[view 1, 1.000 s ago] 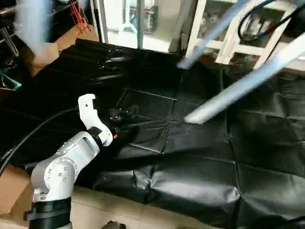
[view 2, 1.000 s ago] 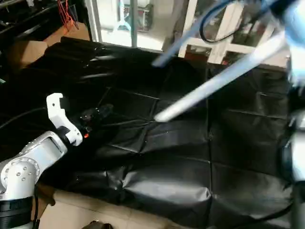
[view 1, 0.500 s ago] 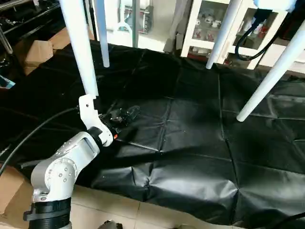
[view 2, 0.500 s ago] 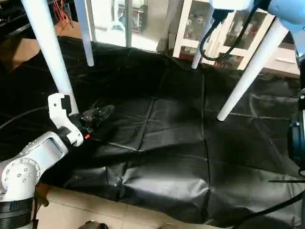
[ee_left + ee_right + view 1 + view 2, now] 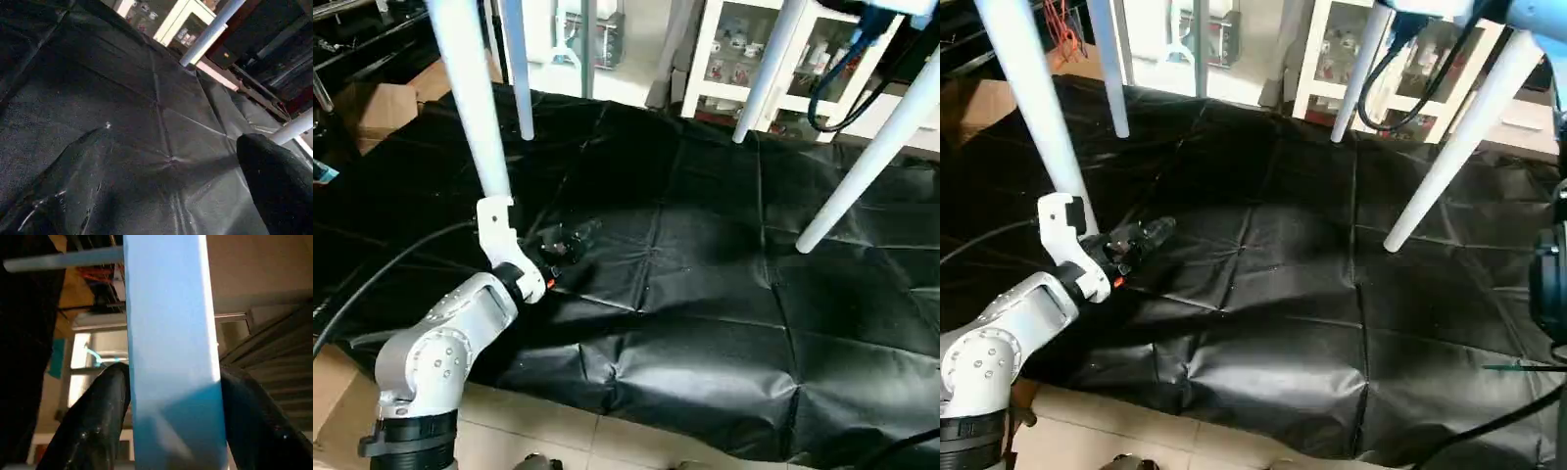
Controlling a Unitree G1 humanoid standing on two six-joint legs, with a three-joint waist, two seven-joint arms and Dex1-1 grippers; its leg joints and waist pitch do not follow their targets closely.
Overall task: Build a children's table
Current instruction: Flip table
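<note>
four long white tapered tubular legs (image 5: pixel 475 108) of the children's table hang with their tips just above the crinkled black plastic sheet (image 5: pixel 705 313), leaving its wide middle open. the right gripper (image 5: pixel 171 431) has its fingers (image 5: pixel 93 426) on either side of the tabletop's edge. the left gripper (image 5: pixel 171 196) rests low near the sheet's left edge, fingers (image 5: pixel 279 186) spread wide, holding nothing.

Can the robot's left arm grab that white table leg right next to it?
Probably yes. The left gripper is open and empty, low over the black mat, and the nearest table leg comes down just behind that wrist with nothing between them. It would need to lift and turn back, though.
</note>
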